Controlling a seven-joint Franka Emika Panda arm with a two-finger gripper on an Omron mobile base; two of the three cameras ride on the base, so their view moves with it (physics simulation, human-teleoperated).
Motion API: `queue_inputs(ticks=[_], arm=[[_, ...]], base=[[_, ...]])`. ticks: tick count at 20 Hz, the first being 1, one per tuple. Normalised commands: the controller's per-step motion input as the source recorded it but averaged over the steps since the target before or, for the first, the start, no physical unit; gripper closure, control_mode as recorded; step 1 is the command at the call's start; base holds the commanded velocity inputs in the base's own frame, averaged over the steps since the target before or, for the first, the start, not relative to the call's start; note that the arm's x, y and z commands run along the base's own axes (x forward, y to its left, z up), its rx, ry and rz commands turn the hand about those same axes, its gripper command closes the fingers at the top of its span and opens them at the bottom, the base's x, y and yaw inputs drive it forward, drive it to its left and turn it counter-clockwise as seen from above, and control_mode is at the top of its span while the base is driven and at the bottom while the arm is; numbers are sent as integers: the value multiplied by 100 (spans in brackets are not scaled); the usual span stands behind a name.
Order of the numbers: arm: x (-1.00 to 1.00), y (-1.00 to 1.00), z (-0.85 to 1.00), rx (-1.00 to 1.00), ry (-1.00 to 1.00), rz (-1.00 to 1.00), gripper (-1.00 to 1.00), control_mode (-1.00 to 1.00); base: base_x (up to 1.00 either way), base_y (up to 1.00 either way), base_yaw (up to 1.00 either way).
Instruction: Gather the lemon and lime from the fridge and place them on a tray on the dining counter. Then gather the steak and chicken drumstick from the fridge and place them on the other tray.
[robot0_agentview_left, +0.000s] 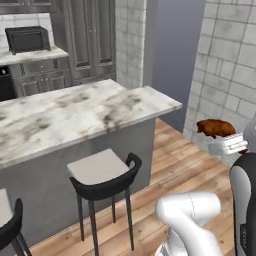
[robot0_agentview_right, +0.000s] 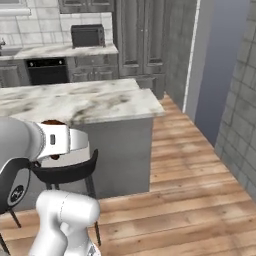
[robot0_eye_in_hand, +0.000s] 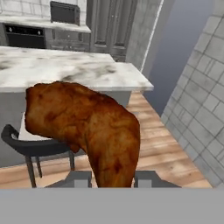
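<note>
A browned chicken drumstick (robot0_eye_in_hand: 87, 127) looms large in the hand view, its narrow end pinched between the fingertips of my gripper (robot0_eye_in_hand: 113, 179), which is shut on it. From the left base view the drumstick (robot0_agentview_left: 216, 128) hangs at the right edge, held by the gripper (robot0_agentview_left: 222, 136) above the wooden floor, off the end of the dining counter (robot0_agentview_left: 75, 112). In the right base view part of the drumstick (robot0_agentview_right: 52, 122) peeks over the white hand, in front of the dining counter (robot0_agentview_right: 75, 102). The lemon, lime, steak, fridge and both trays are out of view.
Black-backed stools (robot0_agentview_left: 102, 172) stand along the counter's front. A grey tiled wall (robot0_agentview_left: 225, 65) rises close on the right, with open wooden floor (robot0_agentview_right: 190, 165) between it and the counter's end. A dark oven box (robot0_agentview_left: 27, 39) sits on the back counter.
</note>
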Motion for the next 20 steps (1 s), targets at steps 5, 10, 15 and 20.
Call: queue_inputs(ticks=[5,10,15,20], arm=[[0,0,0,0,0,0,100,100],[0,0,0,0,0,0,100,100],[0,0,0,0,0,0,100,100],[0,0,0,0,0,0,100,100]], base=[[-28,71,30],[5,12,18],[5,-4,15],[0,28,27]])
